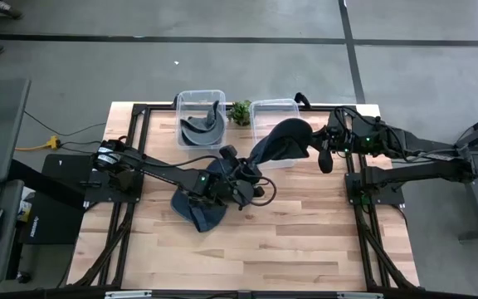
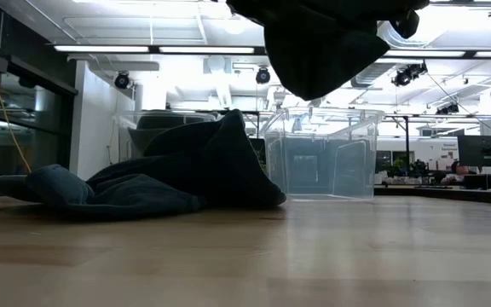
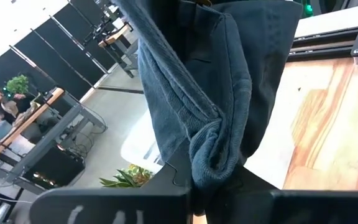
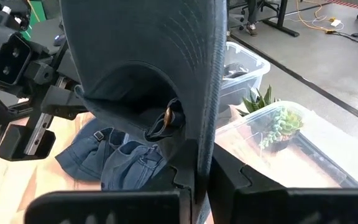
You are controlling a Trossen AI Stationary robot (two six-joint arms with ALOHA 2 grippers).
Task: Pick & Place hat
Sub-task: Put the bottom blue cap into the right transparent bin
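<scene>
A dark blue denim cap (image 1: pixel 285 139) hangs in the air over the right clear bin (image 1: pixel 274 108), held between both grippers. In the low view the cap (image 2: pixel 331 43) is well above the table. My left gripper (image 1: pixel 251 172) is at the cap's end nearer the table's middle and is shut on it. My right gripper (image 1: pixel 322 158) is at the cap's right side, also shut on it. A pile of more blue denim caps (image 1: pixel 199 206) lies on the table under the left arm. Another dark cap (image 1: pixel 202 126) sits inside the left clear bin. My left gripper (image 3: pixel 213 186) pinches a bunched fold of the cap's cloth (image 3: pixel 213 155) between its two fingers, several layers gathered. The cloth stretches away from the fingers, clear of the table. My right gripper (image 4: pixel 201 177) pinches the stiff stitched brim (image 4: pixel 207 124) at its edge. The cap is lifted clear, its hollow inside and brass buckle (image 4: pixel 169 118) facing the camera.
Two clear bins stand at the far edge with a small green plant (image 1: pixel 240 110) between them. The right bin (image 2: pixel 322 153) is behind the pile of caps (image 2: pixel 143 175) in the low view. Bare wood lies along the table's near side (image 1: pixel 289 241).
</scene>
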